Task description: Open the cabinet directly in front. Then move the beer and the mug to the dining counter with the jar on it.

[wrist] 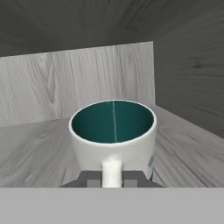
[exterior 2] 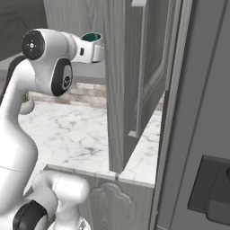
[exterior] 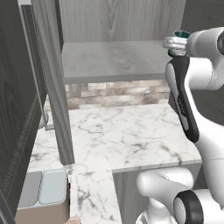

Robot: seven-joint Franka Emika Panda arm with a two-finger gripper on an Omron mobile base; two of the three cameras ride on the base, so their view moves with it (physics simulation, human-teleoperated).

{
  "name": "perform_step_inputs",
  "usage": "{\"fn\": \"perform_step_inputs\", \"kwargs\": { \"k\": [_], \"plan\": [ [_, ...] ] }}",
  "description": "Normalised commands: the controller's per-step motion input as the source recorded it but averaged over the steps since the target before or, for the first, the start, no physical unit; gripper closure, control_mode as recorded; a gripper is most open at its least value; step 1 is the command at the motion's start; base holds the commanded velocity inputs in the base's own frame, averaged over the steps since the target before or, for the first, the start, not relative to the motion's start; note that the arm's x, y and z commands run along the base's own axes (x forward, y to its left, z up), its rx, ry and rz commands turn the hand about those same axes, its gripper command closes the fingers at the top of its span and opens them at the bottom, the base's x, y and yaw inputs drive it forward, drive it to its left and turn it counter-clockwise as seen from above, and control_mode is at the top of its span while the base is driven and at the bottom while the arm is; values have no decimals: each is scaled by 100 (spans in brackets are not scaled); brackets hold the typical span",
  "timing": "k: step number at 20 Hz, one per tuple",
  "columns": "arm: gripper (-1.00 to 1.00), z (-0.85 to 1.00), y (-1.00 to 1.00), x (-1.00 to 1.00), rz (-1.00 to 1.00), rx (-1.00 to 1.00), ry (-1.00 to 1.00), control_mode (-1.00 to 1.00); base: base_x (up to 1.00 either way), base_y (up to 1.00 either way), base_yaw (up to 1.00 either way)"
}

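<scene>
End effector (wrist: 112, 180) was clamped on mug (wrist: 113, 135) handle, frame center; mug could've been knocked vs cabinet (wrist: 78, 83) wall on exit.

Flat, even rendered light w/ no glare, white marble bench (exterior: 131, 135) brightest, soft shade under the cabinet (exterior: 113, 61) shelf and inside it, open doors dim, edges slightly soft/low-res, no lens distortion, mug (wrist: 113, 135) sharp.

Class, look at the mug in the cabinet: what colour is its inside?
Teal-green inside the mug, with a white outer wall. The hand view shows it best.
</scene>
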Motion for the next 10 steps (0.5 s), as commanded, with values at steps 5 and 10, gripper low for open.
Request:
{"fn": "perform_step_inputs", "kwargs": {
  "k": [5, 10],
  "plan": [
    [100, 0, 0, -100, 0, 0, -1, -100, 0, 0, 0],
    [100, 0, 3, -100, 0, 0, 7, -100, 0, 0, 0]
  ]
}}
